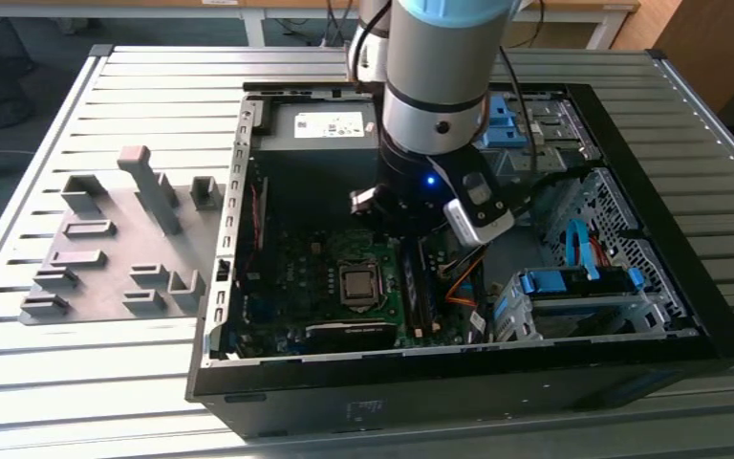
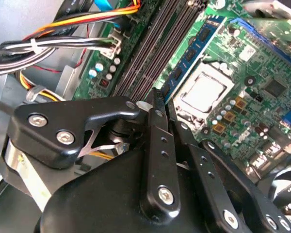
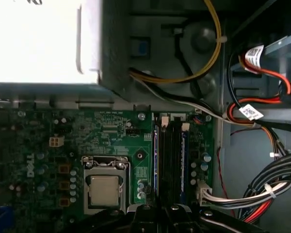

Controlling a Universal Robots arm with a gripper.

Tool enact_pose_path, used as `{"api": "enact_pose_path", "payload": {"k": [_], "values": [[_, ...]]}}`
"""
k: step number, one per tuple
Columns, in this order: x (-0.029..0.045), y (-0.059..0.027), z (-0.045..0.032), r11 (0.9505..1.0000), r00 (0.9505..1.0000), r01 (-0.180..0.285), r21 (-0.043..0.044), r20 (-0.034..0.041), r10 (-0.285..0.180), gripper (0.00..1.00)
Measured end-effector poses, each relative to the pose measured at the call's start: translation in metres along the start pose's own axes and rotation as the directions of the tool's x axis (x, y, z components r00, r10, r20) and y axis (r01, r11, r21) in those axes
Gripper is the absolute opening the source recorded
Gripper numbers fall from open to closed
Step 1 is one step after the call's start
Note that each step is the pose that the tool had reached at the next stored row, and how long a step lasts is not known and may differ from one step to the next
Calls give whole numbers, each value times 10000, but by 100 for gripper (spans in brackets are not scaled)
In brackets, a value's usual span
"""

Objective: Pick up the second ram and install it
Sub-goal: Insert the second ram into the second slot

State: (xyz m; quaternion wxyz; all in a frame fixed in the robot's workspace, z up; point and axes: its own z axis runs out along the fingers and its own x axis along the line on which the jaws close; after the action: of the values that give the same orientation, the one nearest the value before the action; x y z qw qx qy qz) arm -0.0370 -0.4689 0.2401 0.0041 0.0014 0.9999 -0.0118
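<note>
The gripper (image 2: 160,104) is down inside the open computer case (image 1: 673,373), fingers drawn nearly together on the top edge of the second ram (image 2: 191,53). That ram is held on edge above the motherboard's (image 3: 111,136) memory slots (image 3: 169,160), just beside the processor socket (image 3: 104,187). A grey fixture (image 1: 112,258) sits on the table (image 1: 35,382) beside the case.

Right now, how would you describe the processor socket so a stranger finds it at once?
Look inside the open black computer case on the slatted table, at the green motherboard. Near its middle sits the processor socket: the only square silver plate, beside the long dark memory slots.
</note>
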Motion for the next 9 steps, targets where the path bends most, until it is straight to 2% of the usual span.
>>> {"api": "enact_pose_path", "payload": {"k": [3,9], "values": [[-13,-39,38,10000,10000,-9,-3,0,9,14],[-54,-48,145,10000,10000,-15,-6,0,15,14]]}}
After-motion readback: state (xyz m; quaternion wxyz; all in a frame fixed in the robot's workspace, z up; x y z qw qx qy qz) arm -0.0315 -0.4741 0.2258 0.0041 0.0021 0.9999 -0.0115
